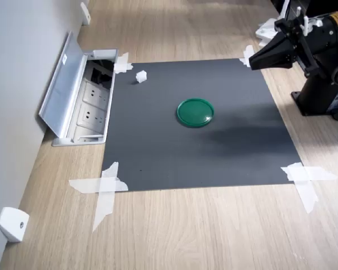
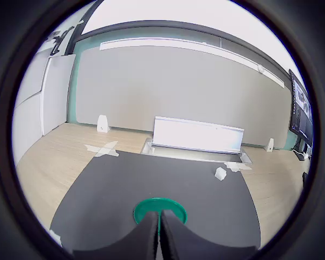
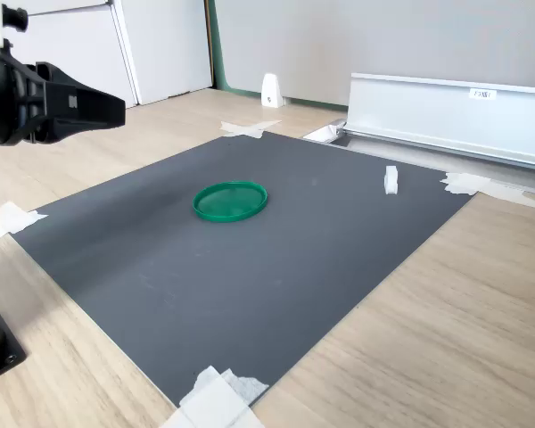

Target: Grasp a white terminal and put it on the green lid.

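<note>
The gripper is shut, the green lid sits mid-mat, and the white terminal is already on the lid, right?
Not quite. The white terminal is not on the green lid; it lies apart on the black mat, near the corner by the open socket box, as both exterior views show. The gripper is shut and the lid sits mid-mat.

Glossy green plastic lid [image 1: 195, 112] on matt dark mat [image 1: 158, 157]; pale wood-grain tabletop [image 1: 214, 236], smooth.
</note>
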### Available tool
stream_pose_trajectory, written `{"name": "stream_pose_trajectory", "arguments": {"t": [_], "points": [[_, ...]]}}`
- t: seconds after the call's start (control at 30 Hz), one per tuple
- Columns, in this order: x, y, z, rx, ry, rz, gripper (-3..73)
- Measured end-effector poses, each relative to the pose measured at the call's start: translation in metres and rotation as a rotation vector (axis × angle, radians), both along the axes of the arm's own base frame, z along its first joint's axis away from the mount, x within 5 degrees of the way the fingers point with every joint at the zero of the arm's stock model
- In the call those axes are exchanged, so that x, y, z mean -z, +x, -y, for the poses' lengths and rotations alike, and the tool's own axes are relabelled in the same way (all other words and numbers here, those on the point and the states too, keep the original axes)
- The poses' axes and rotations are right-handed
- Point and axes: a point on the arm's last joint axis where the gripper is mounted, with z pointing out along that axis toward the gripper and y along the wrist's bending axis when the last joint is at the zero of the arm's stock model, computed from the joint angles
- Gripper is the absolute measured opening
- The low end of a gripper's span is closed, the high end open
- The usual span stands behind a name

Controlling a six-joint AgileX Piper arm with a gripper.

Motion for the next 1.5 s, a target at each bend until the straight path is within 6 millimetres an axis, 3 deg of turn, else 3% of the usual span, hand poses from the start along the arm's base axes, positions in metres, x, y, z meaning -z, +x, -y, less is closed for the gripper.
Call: {"name": "stream_pose_trajectory", "arguments": {"t": [0.67, 0.9, 1.17, 1.33, 1.5], "points": [[-0.001, -0.001, 0.0, -0.002, -0.003, -0.019, -0.9], [-0.029, -0.004, 0.002, 0.002, -0.051, -0.087, -0.9], [-0.055, 0.008, 0.002, 0.005, -0.071, -0.141, -0.9], [-0.069, 0.024, 0.002, 0.011, -0.105, -0.199, -0.9], [-0.084, 0.053, 0.005, 0.03, -0.193, -0.311, -0.9]]}}
